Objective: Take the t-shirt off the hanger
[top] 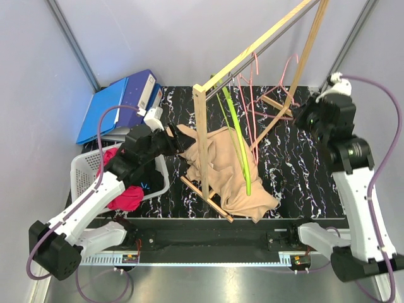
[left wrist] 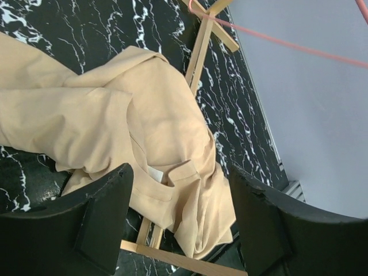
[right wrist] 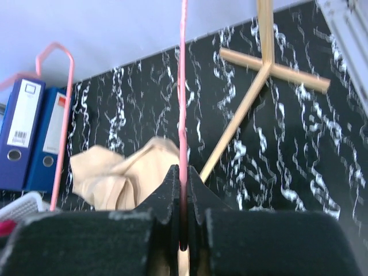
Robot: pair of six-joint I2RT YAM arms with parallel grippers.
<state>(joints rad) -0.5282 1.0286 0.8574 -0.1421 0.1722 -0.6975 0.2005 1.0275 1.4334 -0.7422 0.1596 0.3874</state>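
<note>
The beige t-shirt (top: pixel 224 167) lies crumpled on the black marbled table (top: pixel 303 170), draped round the wooden rack's post (top: pixel 202 139) and foot. A green hanger (top: pixel 238 136) hangs from the rail across the shirt; I cannot tell whether it is still inside it. My left gripper (top: pixel 172 142) is open at the shirt's left edge; in the left wrist view (left wrist: pixel 181 221) the shirt's collar (left wrist: pixel 172 172) lies below and between its fingers (left wrist: pixel 103 213). My right gripper (top: pixel 303 118) is shut on a pink wire hanger (right wrist: pixel 184 86), which carries no garment.
A white basket (top: pixel 85 165) with red clothing stands at the left. Blue binders (top: pixel 120 101) lie at the back left. The slanted wooden rack with its metal rail (top: pixel 265 44) spans the table, with more pink hangers (top: pixel 247 95). The rack's cross foot (right wrist: pixel 270 66) rests at the right.
</note>
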